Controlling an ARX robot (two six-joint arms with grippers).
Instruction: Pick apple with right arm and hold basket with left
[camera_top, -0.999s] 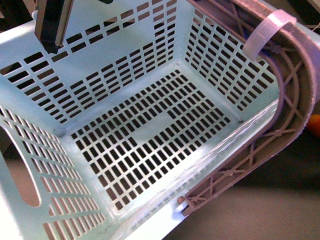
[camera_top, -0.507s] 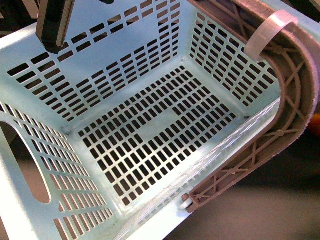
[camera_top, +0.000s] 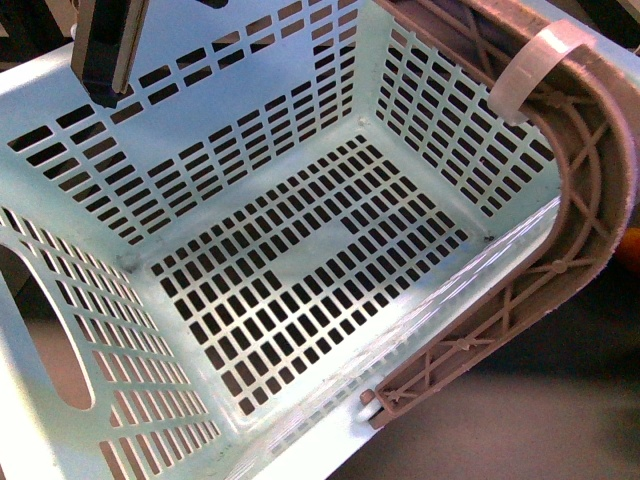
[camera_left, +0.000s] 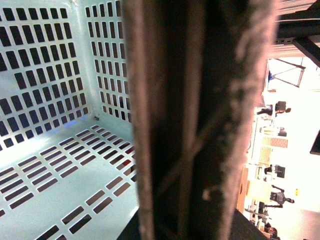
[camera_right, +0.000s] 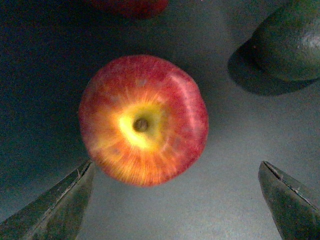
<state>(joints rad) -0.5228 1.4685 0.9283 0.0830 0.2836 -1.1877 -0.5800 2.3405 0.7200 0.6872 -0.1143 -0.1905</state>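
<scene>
The apple (camera_right: 143, 120), red with a yellow-orange blush around its stem pit, sits stem-up on a dark grey surface (camera_right: 40, 75). In my right wrist view it lies just ahead of the right gripper (camera_right: 176, 164), off-centre in the gap, nearer the left finger. The jaws are spread wide, wider than the apple. One fingertip (camera_right: 75, 185) stands off to each side of the fruit, neither touches it, and nothing is held.

Beyond the apple, off toward one finger's side, lies a dark green fruit (camera_right: 290, 40). A sliver of another red thing (camera_right: 130, 6) shows at the far edge.

The basket (camera_top: 300, 270), pale mint green with slotted walls and floor, fills my front view, tilted. Its grey-brown handle (camera_top: 590, 200) with a white band (camera_top: 535, 60) curves along one side. A dark, narrow part of the left gripper (camera_top: 103, 65) hangs at the basket's far wall. The left wrist view is mostly a blurred brown and dark bar, very close, so I cannot tell whether that gripper is clamped. A bit of something orange (camera_top: 631, 250) peeks past the handle.
</scene>
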